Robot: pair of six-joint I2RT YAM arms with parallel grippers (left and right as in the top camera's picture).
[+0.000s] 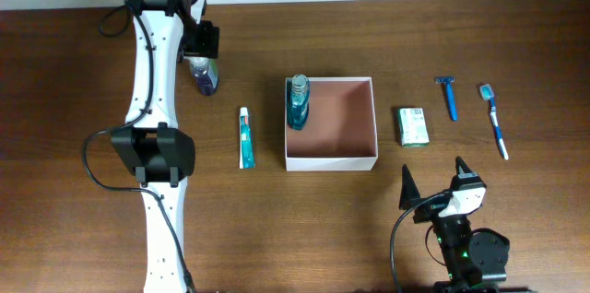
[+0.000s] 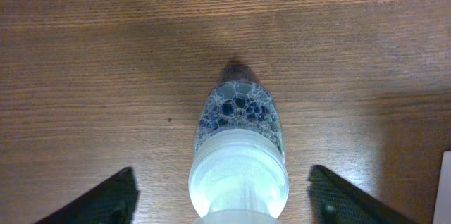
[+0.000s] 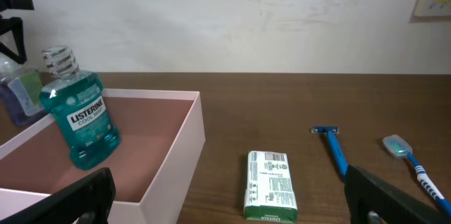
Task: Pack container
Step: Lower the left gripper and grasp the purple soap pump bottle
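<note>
Step in hand: pick-up of the small clear bottle (image 2: pixel 238 111) of foamy bluish liquid. The left gripper (image 2: pixel 220 176) straddled it, jaws wide apart and clear of its sides, nothing gripped. The container (image 1: pixel 332 162) sat mid-table, well right of that bottle, with only the mouthwash bottle (image 1: pixel 297 101) inside by its left wall; the right gripper (image 1: pixel 431 175) was parked nearer the front edge, jaws spread, empty. Next move, as judged: close squarely on the bottle, lift, and carry it right to the container's bare floor.

Soft, even indoor light; faint shadows; glare on the close, blurred bottle (image 2: pixel 238 160).
</note>
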